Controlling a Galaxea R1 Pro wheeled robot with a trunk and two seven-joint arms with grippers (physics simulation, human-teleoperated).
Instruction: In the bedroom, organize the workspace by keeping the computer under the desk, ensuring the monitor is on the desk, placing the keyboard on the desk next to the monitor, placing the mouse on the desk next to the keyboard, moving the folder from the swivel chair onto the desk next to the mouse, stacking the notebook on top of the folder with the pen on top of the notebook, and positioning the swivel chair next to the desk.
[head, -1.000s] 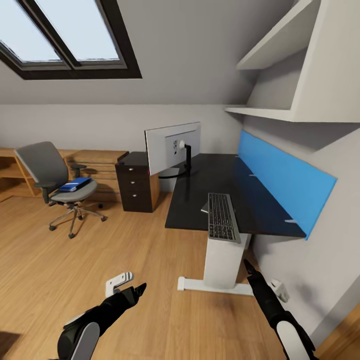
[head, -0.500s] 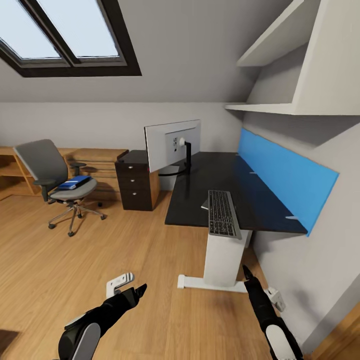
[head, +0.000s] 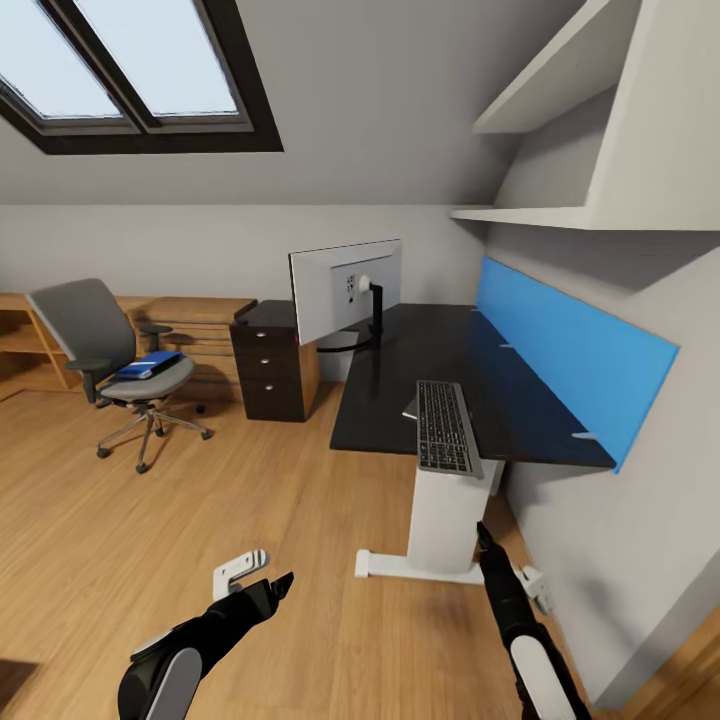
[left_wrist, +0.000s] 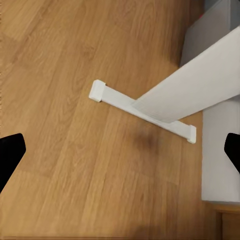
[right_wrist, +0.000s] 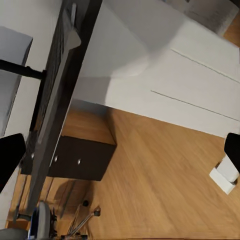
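At far left, the swivel chair (head: 105, 365) stands on the wood floor (head: 200, 520), well apart from the desk. The blue folder (head: 148, 365) lies on its seat. Next comes a dark drawer cabinet (head: 270, 362) with 3 drawers, just beside the black counter (head: 440, 370). The monitor (head: 345, 290) stands on the counter's far end, its pale back toward me. The keyboard (head: 444, 427) lies on the near end, overhanging the front edge. A bright blue back panel (head: 565, 350) runs along the wall at right.

My left gripper (head: 270, 585) hangs low over the floor, its 2 fingers spread wide with nothing between them. My right gripper (head: 484, 540) points up beside the white desk leg (head: 445, 515), fingers likewise parted and empty.
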